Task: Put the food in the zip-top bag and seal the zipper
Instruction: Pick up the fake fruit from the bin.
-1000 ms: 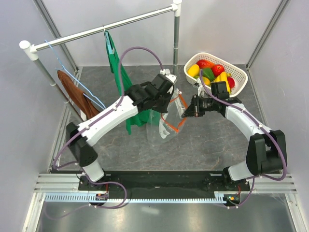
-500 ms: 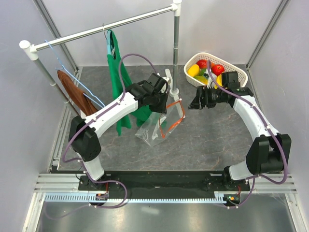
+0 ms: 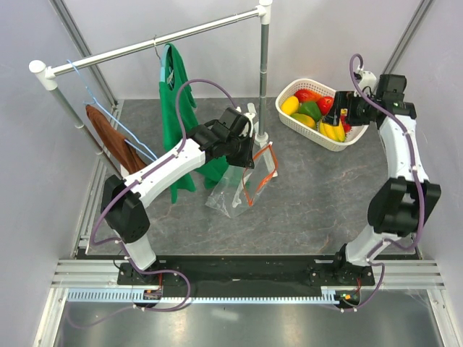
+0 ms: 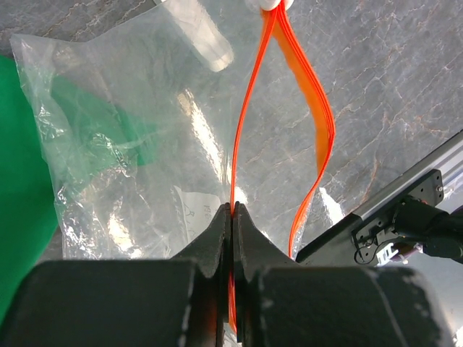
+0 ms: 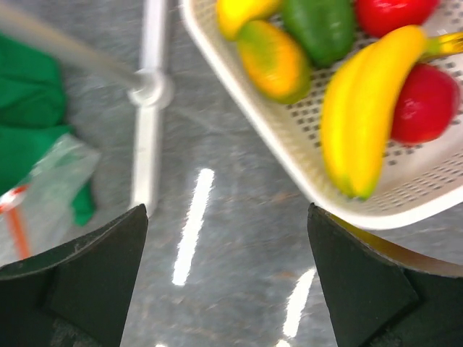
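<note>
Zip-top bag [image 3: 239, 191] is hanging over the table [image 3: 318, 195] centre with its mouth gaping. Left tool [image 4: 231, 213] is clenching one side of the orange zipper [image 4: 322, 123]. Food [image 3: 311, 110] is lying in the white basket [image 3: 329, 142]. Right tool [image 5: 226, 246] is hovering at the basket's edge, fingers spread wide and grasping nothing.

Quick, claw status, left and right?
Left claw: closed, pinching the bag's orange zipper.
Right claw: open, empty, by the white basket.
</note>
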Tool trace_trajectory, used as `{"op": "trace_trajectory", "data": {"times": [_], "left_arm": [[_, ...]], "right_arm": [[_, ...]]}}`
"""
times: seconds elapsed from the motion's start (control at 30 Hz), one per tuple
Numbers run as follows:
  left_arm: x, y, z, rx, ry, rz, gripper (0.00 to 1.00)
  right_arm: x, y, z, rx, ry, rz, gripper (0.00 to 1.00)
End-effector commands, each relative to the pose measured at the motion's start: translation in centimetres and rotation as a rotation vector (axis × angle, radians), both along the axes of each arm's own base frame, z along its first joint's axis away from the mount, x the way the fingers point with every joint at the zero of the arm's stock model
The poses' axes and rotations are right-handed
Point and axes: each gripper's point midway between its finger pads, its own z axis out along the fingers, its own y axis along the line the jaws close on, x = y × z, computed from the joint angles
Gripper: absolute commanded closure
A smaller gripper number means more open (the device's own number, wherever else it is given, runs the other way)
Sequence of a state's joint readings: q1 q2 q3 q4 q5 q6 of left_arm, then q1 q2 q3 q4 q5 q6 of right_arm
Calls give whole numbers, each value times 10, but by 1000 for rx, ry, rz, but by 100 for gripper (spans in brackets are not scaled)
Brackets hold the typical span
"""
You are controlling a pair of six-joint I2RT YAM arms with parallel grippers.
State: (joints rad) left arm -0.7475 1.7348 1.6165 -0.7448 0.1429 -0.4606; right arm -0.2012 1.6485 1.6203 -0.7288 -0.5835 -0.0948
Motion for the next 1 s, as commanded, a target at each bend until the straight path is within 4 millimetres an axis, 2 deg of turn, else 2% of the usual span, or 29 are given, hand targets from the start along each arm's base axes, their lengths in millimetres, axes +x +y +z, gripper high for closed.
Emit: {"op": "trace_trajectory", "data": {"times": [0.0,0.03,0.1,0.13,0.3,0.43,0.5,0.7,0.77,0.9,0.97], "left_arm": [[2,-10,33,-94,-57,-11,98],[4,-10,33,-96,-60,-8,98],[3,-11,34,-99,-61,-13,98],[4,-11,34,-100,-62,-11,98],[4,-13,32,-102,-59,-14,98],[4,-14,30,-102,-56,-18,98],[5,-13,29,-98,-57,-15,98],[5,-12,25,-89,-53,-13,98],[5,-12,23,-85,-50,-10,98],[7,-12,24,-87,-52,-7,98],[7,-12,23,-85,-48,-9,98]], "right_arm": [[38,-33,-7,-153,-17,-71,3],[48,-40,-19,-166,1,-94,3],[61,-45,-20,-178,-4,-108,4],[67,-49,-35,-186,28,-119,4],[88,-55,-68,-191,73,-116,4],[97,-54,-88,-174,103,-107,6],[99,-53,-98,-165,121,-101,10],[105,-53,-115,-155,133,-102,17],[105,-54,-118,-156,137,-105,30],[107,-58,-109,-179,110,-115,51],[107,-62,-103,-192,96,-127,68]]}}
